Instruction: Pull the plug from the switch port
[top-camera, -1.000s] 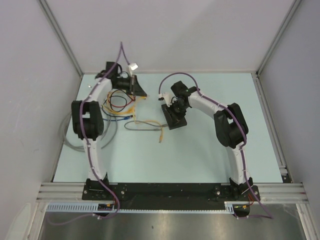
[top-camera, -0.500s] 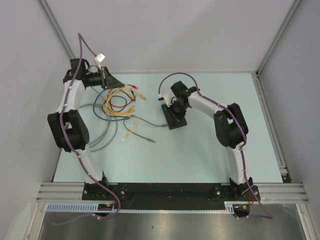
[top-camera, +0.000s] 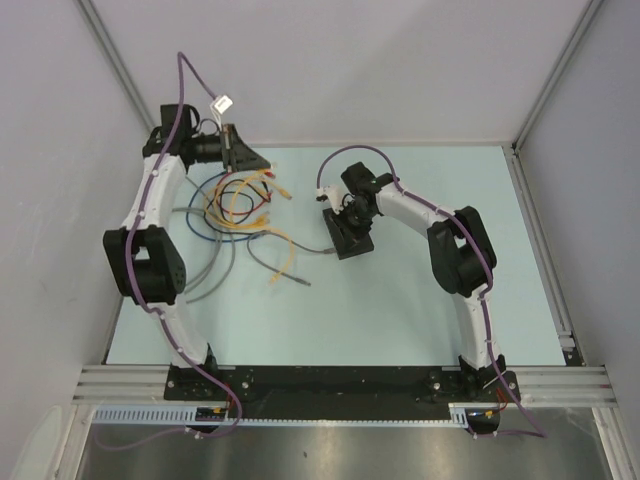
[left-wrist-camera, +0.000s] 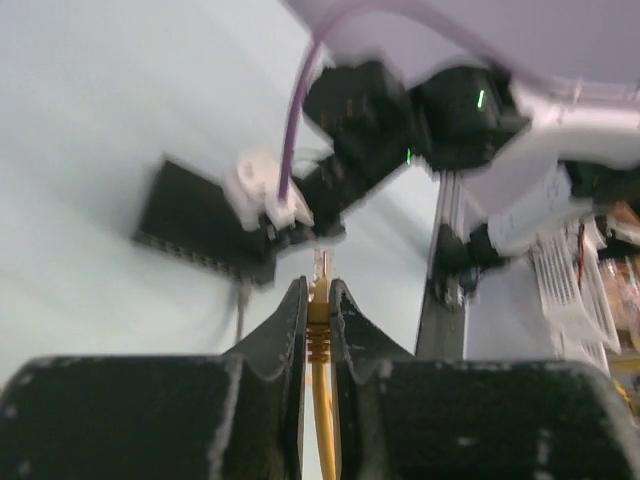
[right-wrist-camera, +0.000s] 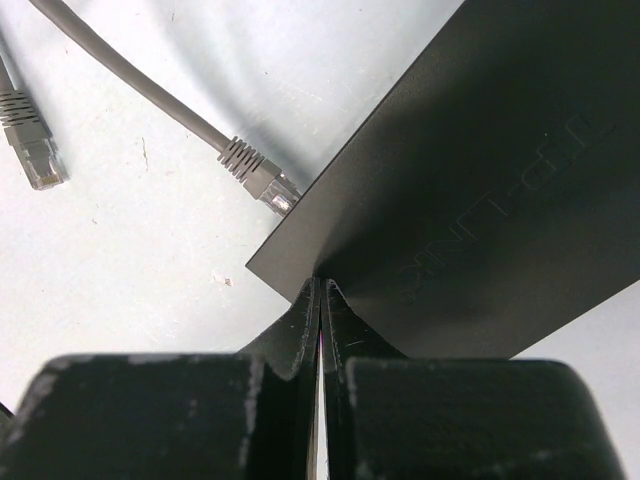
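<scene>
The switch (top-camera: 351, 238) is a flat black box on the table, right of the middle. My right gripper (top-camera: 352, 216) is shut, with its tips pressed down on the switch's top near one corner (right-wrist-camera: 480, 180). A grey plug (right-wrist-camera: 258, 181) sits in a port on the switch's edge, just left of my right gripper (right-wrist-camera: 320, 287). My left gripper (top-camera: 255, 162) is at the back left, raised and away from the switch. It is shut on a yellow plug (left-wrist-camera: 319, 305) with its yellow cable running back between the fingers. The switch also shows far ahead in the left wrist view (left-wrist-camera: 195, 225).
A tangle of yellow, red, blue and grey cables (top-camera: 235, 205) lies on the table left of the switch. A loose grey plug (right-wrist-camera: 30, 150) lies on the table near the switch. Grey walls stand close behind and beside the table.
My left arm rose and swung further to the back left with the yellow cable, then came slightly right. The cable tangle shifted. The right arm and switch have not moved.
</scene>
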